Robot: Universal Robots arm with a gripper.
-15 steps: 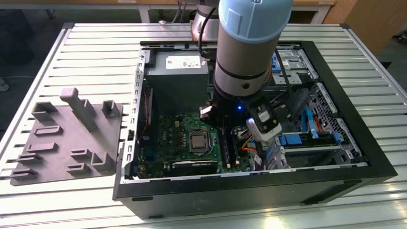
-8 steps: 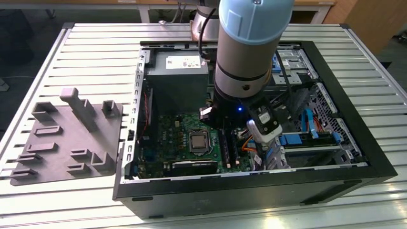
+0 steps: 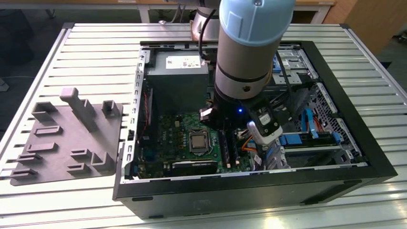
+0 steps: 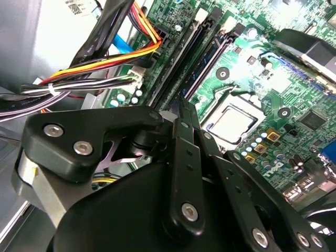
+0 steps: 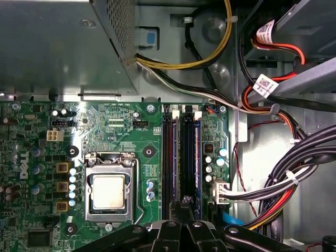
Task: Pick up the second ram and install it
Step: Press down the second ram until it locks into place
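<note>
Inside the open computer case [image 3: 330, 176], my gripper [image 4: 184, 105] hangs low over the green motherboard [image 5: 115, 126]. Its black fingers are drawn together to a narrow tip. The tip sits over the row of long black memory slots [image 5: 176, 157] beside the processor socket [image 5: 109, 191]. A thin dark stick with a bluish edge, the second ram [image 4: 210, 59], stands upright in one slot. It runs straight up to the fingertips. In the first wrist view the gripper [image 5: 185, 202] is at one end of the slots. I cannot tell whether the fingers pinch the stick or only rest on it.
The grey power supply box [image 3: 178, 71] stands beside the slots. Bundles of coloured and black cables [image 5: 294, 173] run close along the slots' other side. A grey foam tray [image 3: 66, 138] with cut-out pockets lies on the slatted table at the exterior view's left.
</note>
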